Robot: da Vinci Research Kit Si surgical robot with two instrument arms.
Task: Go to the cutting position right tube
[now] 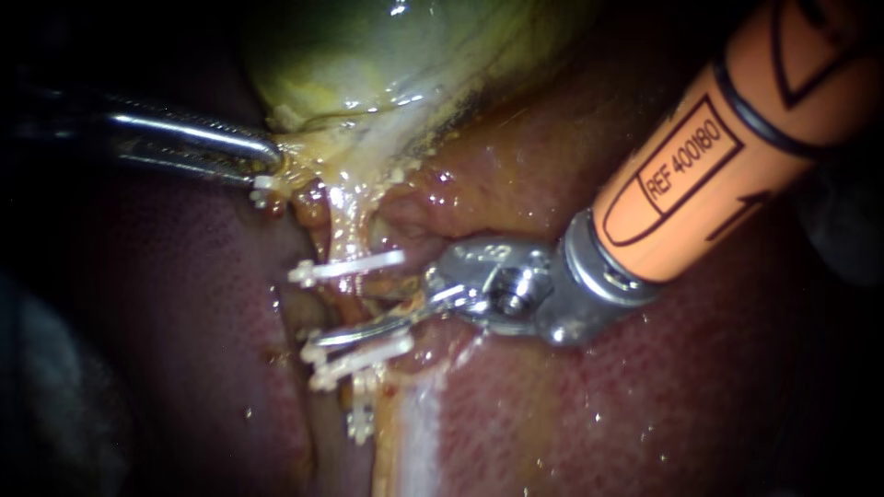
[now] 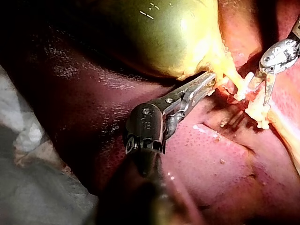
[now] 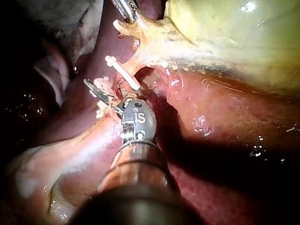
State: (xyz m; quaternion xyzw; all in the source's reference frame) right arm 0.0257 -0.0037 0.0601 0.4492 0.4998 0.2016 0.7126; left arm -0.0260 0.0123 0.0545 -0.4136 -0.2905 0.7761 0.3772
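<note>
A pale tube [image 1: 348, 230] runs down from the gallbladder [image 1: 368, 55] neck and carries white clips: one higher [image 1: 345, 267] and a pair lower [image 1: 359, 359]. My right instrument [image 1: 354, 317], on an orange shaft, reaches in from the upper right. Its thin blades stand open across the tube in the gap between the upper and lower clips. The same blades [image 3: 105, 88] show beside the clip [image 3: 123, 72] in the right wrist view. My left instrument [image 1: 262, 161] is shut on the yellow tissue at the gallbladder's neck, also seen from its own arm [image 2: 208, 82].
Dark red liver [image 1: 645, 405] lies all around and beneath the tube. A further clip [image 1: 359, 423] sits lower on the tube. Grey cloth [image 2: 28, 178] lies beside the left instrument's shaft. The right instrument [image 2: 262, 91] shows by the clips [image 2: 258, 110].
</note>
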